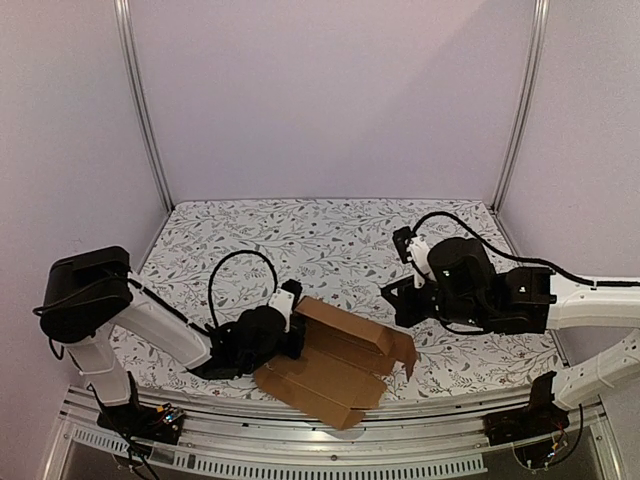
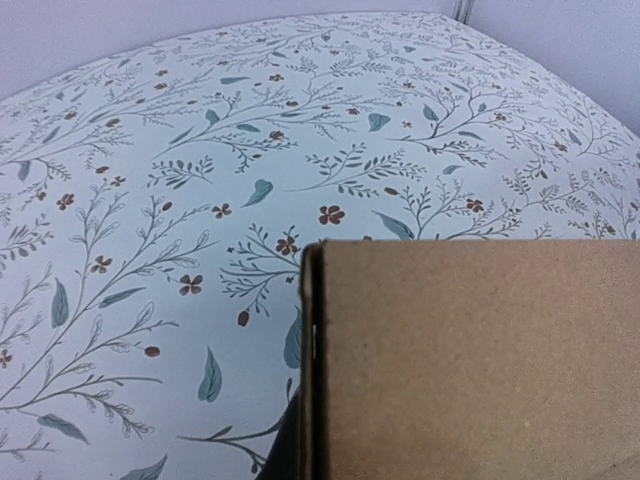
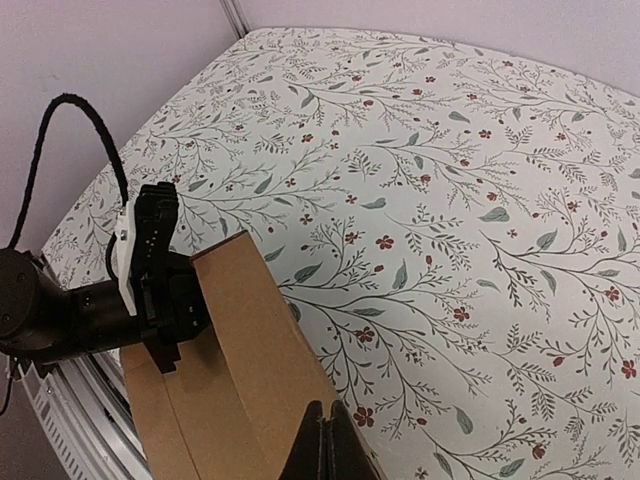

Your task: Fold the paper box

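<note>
Lying at the near edge of the desk (image 1: 330, 235): paper box (image 1: 335, 365), plain brown cardboard, partly folded, flaps spread flat, between the two arms.
Left tool (image 1: 296, 340): clenched on the box's left edge, a panel raised there; fingers hidden behind cardboard in the left wrist view.
Right tool (image 3: 321, 425): clenched, empty, fingers pressed together, tips over the box's right end; touching or not, cannot tell.
Desk: pale, printed with leafy sprigs and small reddish flowers.

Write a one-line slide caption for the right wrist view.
Left jaws clamp a raised flap of the plain brown cardboard box on the floral-patterned table cover; right jaws shut.
</note>
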